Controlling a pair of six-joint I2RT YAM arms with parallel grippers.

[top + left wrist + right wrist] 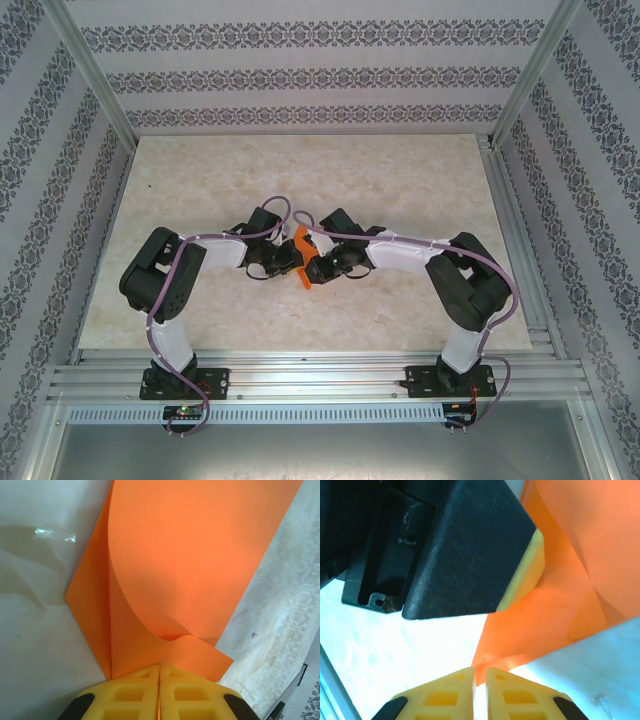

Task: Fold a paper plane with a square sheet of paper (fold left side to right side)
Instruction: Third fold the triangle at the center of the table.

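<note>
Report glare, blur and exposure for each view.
Top external: even light, sharp, no glare on the table. Left wrist: small glint upper left, orange paper evenly lit, soft curl shadow. Right wrist: table blown out white, paper glowing.

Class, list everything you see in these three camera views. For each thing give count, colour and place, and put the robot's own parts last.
thin bright orange paper sheet: one, orange, partly folded and curled, mid-table between the grippers.
marbled stone-look table: one, cream-beige, under everything.
patterned wall panels: three sides, white with grey ornament bands, around the table.
aluminium frame rail: one, silver, along the near edge under the arm bases.
purple cables: two, one along each arm.
left arm: one, black and white, near left.
right arm: one, black and white, near right.
left gripper: one, yellow and black, shut on the paper's edge.
right gripper: one, yellow and black, opening at a paper corner.
</note>
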